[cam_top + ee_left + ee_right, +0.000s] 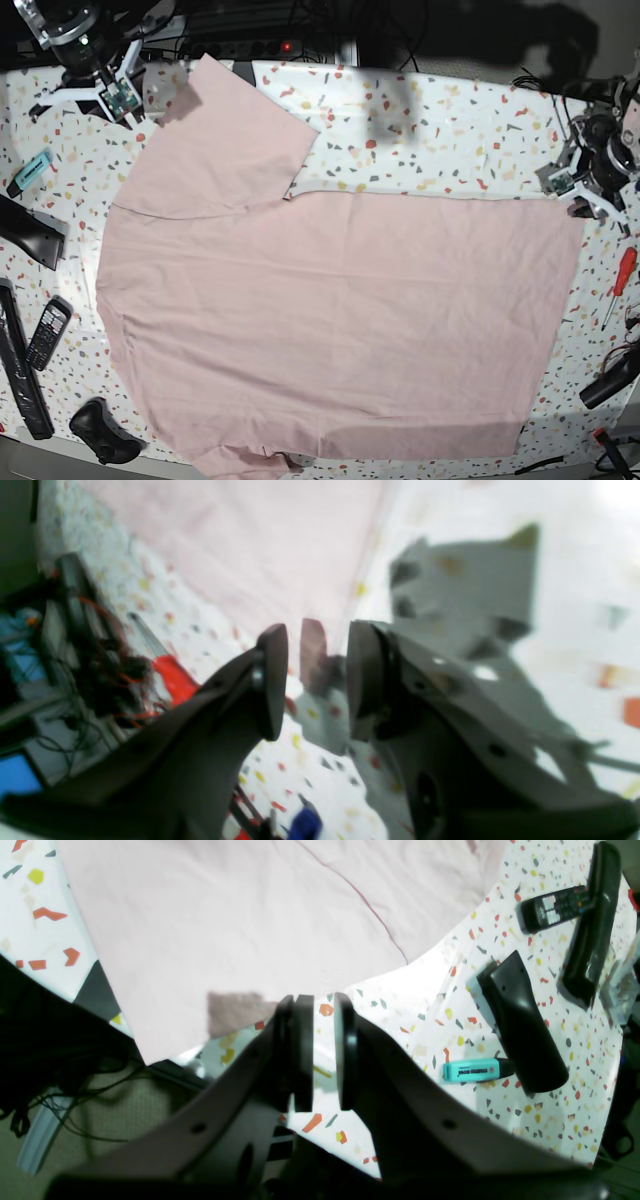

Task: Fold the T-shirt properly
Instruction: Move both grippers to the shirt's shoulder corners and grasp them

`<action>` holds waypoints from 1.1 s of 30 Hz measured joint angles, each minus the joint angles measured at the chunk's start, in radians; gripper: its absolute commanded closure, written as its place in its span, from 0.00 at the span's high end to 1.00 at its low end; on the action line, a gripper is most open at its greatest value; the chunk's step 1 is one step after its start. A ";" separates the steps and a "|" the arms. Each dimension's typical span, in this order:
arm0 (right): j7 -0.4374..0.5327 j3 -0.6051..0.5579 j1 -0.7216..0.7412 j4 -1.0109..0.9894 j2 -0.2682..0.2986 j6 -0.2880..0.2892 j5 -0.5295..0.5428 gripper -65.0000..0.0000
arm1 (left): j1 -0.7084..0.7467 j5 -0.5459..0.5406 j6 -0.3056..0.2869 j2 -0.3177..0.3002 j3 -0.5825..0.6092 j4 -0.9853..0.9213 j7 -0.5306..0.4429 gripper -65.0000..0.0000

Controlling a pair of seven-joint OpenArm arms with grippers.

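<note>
**Shirt laid flat, folding not yet begun**

The T-shirt (330, 310) lies spread open on the speckled table (450, 120), plain side up, with no lettering showing. One sleeve (215, 130) stretches out flat toward the right gripper (105, 80), and the body runs wide across the table to a straight hem just beside the left gripper (585, 180). Nothing is doubled over: no sleeve is turned in and no side is brought across, so as far as the views show every fold is left to do. The near sleeve bunches a little at the table's front edge.

The right gripper (322, 1050) hangs just off the sleeve's end, its jaws close together with only a narrow gap and bare table between them; it holds nothing. The left gripper (315, 680) stands released, jaws only partly open, with the cloth's edge lying ahead of the fingertips and nothing pinched, though this view is blurred.

Beyond the right gripper's outer side lie a teal highlighter (475, 1071), a black handle-shaped piece (522, 1030) and a remote (555, 907), all clear of the cloth. A red screwdriver (618, 280) lies near the left gripper.
</note>
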 measured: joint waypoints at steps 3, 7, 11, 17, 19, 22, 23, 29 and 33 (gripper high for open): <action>-0.007 0.000 0.000 0.000 -0.008 0.000 -0.001 0.11 | -0.054 -0.002 0.008 0.006 0.043 -0.055 -0.003 0.30; -0.008 0.000 0.000 0.000 -0.037 0.000 -0.011 0.11 | -0.114 -0.004 0.026 0.008 0.089 -0.111 -0.019 0.30; -0.010 0.000 0.000 0.000 -0.039 0.000 -0.037 0.11 | -0.153 -0.004 0.027 0.008 0.122 -0.147 -0.034 0.30; -0.031 0.000 0.000 0.000 -0.039 0.000 -0.105 0.12 | -0.166 0.011 0.046 0.025 0.134 -0.195 -0.084 0.29; -0.032 0.000 0.000 0.000 -0.039 0.000 -0.105 0.12 | -0.166 0.011 0.049 0.026 0.134 -0.211 -0.090 0.18; -0.032 0.000 0.000 0.000 -0.039 0.000 -0.105 0.12 | -0.166 0.011 0.053 0.039 0.134 -0.225 -0.095 0.00; -0.032 0.000 0.000 0.000 -0.039 0.000 -0.105 0.12 | -0.165 0.011 0.052 0.039 0.134 -0.225 -0.093 0.00; -0.032 0.000 0.000 0.000 -0.039 0.000 -0.106 0.20 | -0.160 0.010 0.056 0.039 0.134 -0.228 -0.097 0.00; -0.032 0.000 0.000 0.000 -0.024 0.000 -0.105 0.45 | -0.154 0.010 0.058 0.039 0.134 -0.228 -0.108 0.00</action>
